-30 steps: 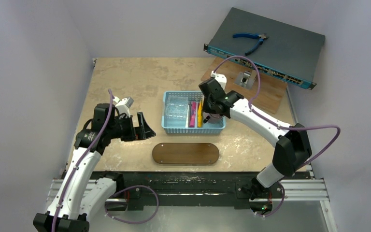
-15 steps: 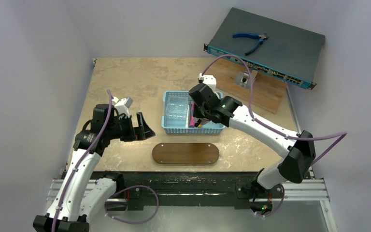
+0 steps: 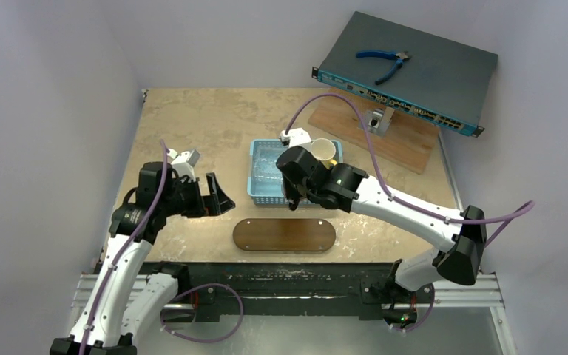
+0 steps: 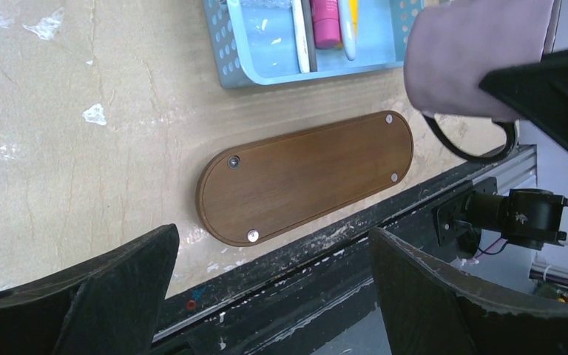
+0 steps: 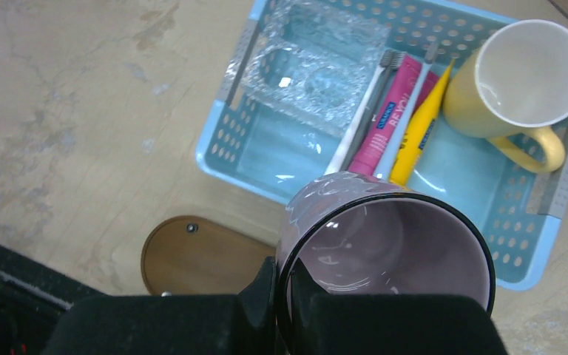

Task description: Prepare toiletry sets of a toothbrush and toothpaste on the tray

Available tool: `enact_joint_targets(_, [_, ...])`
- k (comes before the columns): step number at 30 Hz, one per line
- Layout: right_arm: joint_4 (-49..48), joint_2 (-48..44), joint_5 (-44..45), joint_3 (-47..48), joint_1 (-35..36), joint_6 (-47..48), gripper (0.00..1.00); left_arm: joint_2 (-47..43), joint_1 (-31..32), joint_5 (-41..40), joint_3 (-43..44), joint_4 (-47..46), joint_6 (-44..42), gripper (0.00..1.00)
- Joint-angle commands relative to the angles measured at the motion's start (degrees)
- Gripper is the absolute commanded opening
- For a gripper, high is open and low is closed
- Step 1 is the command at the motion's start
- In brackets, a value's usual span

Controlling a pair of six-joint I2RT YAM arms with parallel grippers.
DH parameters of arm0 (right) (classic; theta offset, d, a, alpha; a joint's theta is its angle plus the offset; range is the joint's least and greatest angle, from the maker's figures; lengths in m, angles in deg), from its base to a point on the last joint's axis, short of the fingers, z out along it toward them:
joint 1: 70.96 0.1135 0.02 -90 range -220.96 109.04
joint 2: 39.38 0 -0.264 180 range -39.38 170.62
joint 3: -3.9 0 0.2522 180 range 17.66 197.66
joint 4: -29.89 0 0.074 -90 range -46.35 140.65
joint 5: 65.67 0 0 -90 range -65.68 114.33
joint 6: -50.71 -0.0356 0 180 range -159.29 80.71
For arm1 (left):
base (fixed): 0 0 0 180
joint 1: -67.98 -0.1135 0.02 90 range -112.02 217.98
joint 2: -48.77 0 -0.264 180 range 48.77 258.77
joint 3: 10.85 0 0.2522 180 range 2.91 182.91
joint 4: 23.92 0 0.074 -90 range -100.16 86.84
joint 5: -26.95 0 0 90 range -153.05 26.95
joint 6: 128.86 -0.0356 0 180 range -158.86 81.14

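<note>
The dark oval tray (image 3: 284, 234) lies bare near the table's front edge. In the light-blue basket (image 5: 222, 140) a pink tube (image 5: 388, 122) and a yellow tube (image 5: 418, 133) lie side by side with thin pale toothbrushes (image 5: 362, 118) between and beside them. My right gripper (image 5: 283, 263) is shut on the rim of a purple cup (image 5: 384, 251), held above the basket's near wall and the tray's right end. My left gripper (image 4: 272, 233) hangs open and holds nothing, left of the tray (image 4: 307, 177).
A cream-yellow cup (image 5: 525, 74) stands in the basket's right corner, and crumpled clear plastic (image 5: 303, 66) fills its left part. At the back right, a network switch (image 3: 407, 70) carrying blue pliers (image 3: 384, 61) rests over a light wooden board (image 3: 407, 140).
My right arm swung left and toward the front with the purple cup, carrying it from the basket's right side to its near wall and uncovering the cream cup. The left arm barely moved.
</note>
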Motion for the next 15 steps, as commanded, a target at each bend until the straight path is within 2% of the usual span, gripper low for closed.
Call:
enact_joint_targets(1, [-4.16,-1.03,1.54,1.49,4.83,3.76,0.00,-1.97,0.31,-3.11,1.93,0.00,-1.11,1.00])
enact_joint_targets(6, [-5.06,2.26,1.52,4.15,9.50,4.61,0.00,-4.16,0.30,-8.99,3.46,1.14,-0.60,1.00])
enact_joint_targets(11, [-3.56,7.80,2.70,8.94,12.30,0.70,0.00,-5.89,0.31,-18.19,6.27,5.37,0.97,1.00])
enact_joint_targets(15, [1.63,13.45,6.42,14.90,13.85,-5.23,0.00,-7.48,0.31,-25.39,6.29,6.81,3.29,1.00])
